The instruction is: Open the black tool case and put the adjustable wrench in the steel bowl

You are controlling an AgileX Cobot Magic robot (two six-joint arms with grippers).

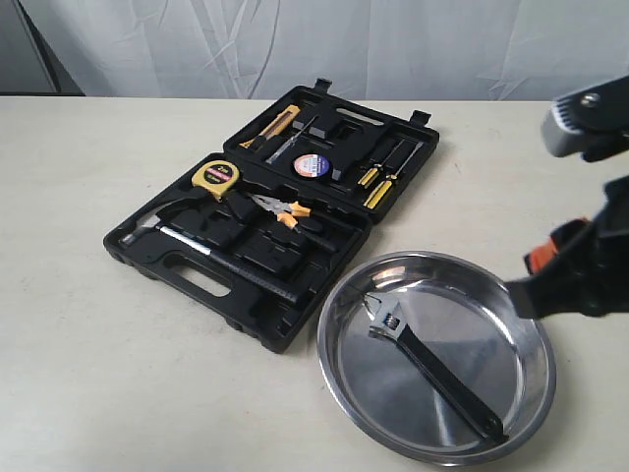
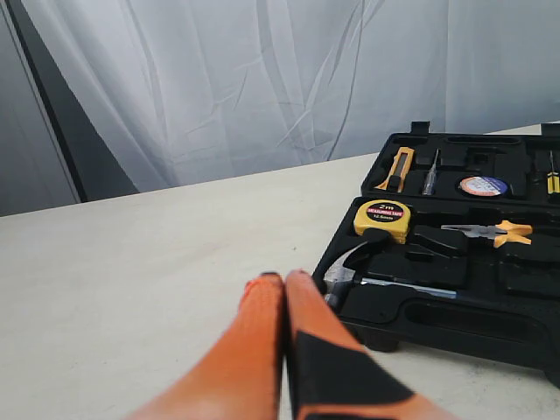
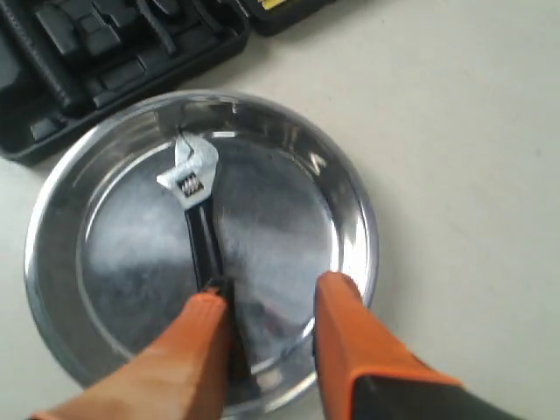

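The black tool case [image 1: 265, 231] lies open on the table, lid flat behind it; it also shows as the black tool case [image 2: 455, 289] in the left wrist view and the black tool case [image 3: 105, 61] in the right wrist view. The adjustable wrench [image 1: 432, 366] lies inside the steel bowl [image 1: 344, 379], silver head toward the case. My right gripper [image 3: 267, 302] hovers open above the steel bowl [image 3: 350, 201], the adjustable wrench [image 3: 197, 201] running beside one finger, held by nothing. My left gripper [image 2: 283, 278] is shut and empty, to the case's left; the exterior view leaves it out.
In the case sit a yellow tape measure [image 1: 217, 177], orange-handled pliers [image 1: 280, 208], a hammer [image 1: 211, 248], a roll of tape [image 1: 311, 164] and yellow-handled screwdrivers [image 1: 381, 177]. A white curtain [image 2: 306, 79] hangs behind the table. The right arm [image 1: 580, 256] looms over the bowl's right side.
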